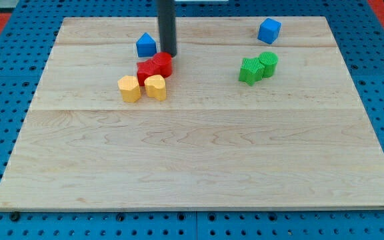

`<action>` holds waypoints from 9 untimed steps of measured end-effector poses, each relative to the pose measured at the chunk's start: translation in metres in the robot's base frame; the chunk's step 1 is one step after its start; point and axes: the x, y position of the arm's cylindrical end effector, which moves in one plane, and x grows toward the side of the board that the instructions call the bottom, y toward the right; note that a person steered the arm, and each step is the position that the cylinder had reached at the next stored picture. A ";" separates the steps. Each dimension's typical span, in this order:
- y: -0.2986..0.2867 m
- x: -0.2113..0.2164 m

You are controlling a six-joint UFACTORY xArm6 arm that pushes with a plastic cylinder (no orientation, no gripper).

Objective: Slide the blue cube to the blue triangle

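The blue cube point(269, 31) sits near the view's top right of the wooden board point(199, 153). The blue triangle point(146, 45) sits at the upper left of centre. My tip point(169, 53) is down on the board just right of the blue triangle and just above the red blocks, far to the left of the blue cube. The dark rod rises out of the view's top.
Two red blocks point(155, 67) touch each other just below my tip. Two yellow blocks point(142, 88) sit side by side below them. Two green blocks point(258, 67) sit together below the blue cube. Blue pegboard surrounds the board.
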 end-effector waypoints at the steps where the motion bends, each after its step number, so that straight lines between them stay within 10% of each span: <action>1: -0.057 0.000; 3: -0.039 -0.013; 7: 0.283 -0.050; 9: 0.233 -0.072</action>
